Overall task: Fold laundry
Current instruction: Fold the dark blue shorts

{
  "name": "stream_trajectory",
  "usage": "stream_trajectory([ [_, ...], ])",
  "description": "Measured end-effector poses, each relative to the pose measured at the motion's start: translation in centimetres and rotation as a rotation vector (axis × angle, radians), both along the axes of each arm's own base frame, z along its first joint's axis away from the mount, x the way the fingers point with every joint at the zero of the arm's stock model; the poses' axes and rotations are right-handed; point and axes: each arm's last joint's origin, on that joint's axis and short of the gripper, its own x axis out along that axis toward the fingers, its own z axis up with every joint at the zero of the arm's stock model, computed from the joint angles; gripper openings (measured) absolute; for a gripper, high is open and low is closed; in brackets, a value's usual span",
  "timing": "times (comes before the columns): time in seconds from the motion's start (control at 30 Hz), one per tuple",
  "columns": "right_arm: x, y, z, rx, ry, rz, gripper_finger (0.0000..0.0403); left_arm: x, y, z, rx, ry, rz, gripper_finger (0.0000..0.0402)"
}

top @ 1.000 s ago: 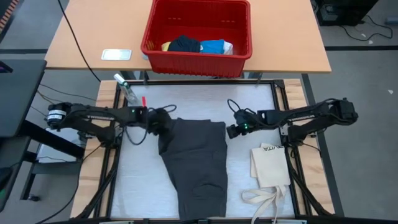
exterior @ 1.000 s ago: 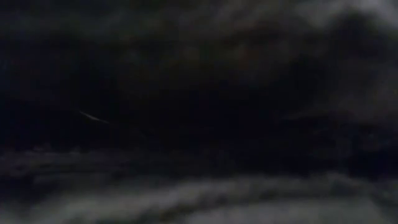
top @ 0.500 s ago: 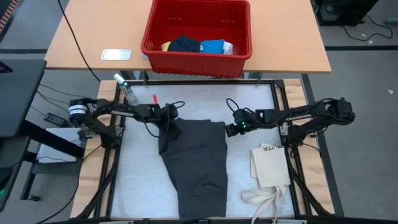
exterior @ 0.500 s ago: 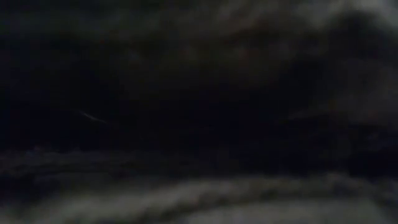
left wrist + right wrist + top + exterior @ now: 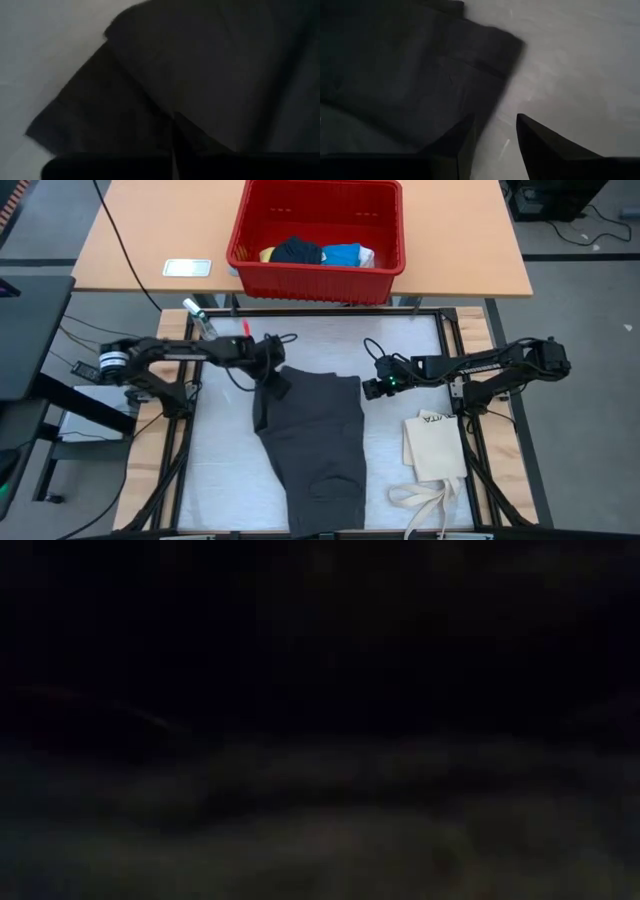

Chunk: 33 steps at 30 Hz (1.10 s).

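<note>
Even, bright overhead light fills the high view, with soft shadows beside the red basket (image 5: 316, 268). The low view is almost black and blurred. Both wrist views are dim and soft-focused.

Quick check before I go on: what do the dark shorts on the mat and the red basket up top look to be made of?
The dark grey shorts look like matte woven cloth, likely cotton: they drape, crease and show stitched seams. The red basket looks like moulded plastic, with a smooth, evenly coloured rim and slotted walls. The left gripper sits at the shorts' corner.
</note>
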Motion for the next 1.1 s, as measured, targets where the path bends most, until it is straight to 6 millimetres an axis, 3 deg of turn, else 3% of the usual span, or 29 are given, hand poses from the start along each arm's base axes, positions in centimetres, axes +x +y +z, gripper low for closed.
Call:
stream_trajectory([
  [0.1,0.0,0.0,0.0,0.010,0.002,0.007,0.0143,-0.5,-0.5,3.3,-0.004,0.026,-0.019,0.0003],
  [0.2,-0.1,0.0,-0.1,0.018,0.011,0.011,0.0140,-1.5,-1.0,5.2,-0.022,0.093,-0.016,0.0002],
  [0.37,-0.1,0.1,-0.1,0.040,0.012,0.022,0.0139,-2.8,-2.8,5.8,-0.081,0.220,0.002,0.0001],
  [0.57,0.0,0.6,-0.1,0.031,0.006,0.044,0.0139,-3.5,-7.1,6.2,-0.087,0.274,-0.001,0.0001],
  [0.67,0.0,0.7,-0.1,0.005,0.008,0.037,0.0139,-4.5,-9.7,4.3,-0.057,0.364,0.016,0.0001],
  [0.8,0.2,0.9,0.0,-0.038,-0.001,0.030,0.0139,-7.1,-11.8,-0.2,-0.031,0.547,0.135,0.0000],
  [0.93,0.3,0.8,0.1,-0.074,-0.008,0.037,0.0139,-9.1,-11.5,-2.9,0.043,0.601,0.267,0.0002],
  [1.1,0.6,0.7,0.3,-0.108,-0.039,0.077,0.0139,-9.5,-10.0,-3.0,0.088,0.569,0.377,0.0024],
])
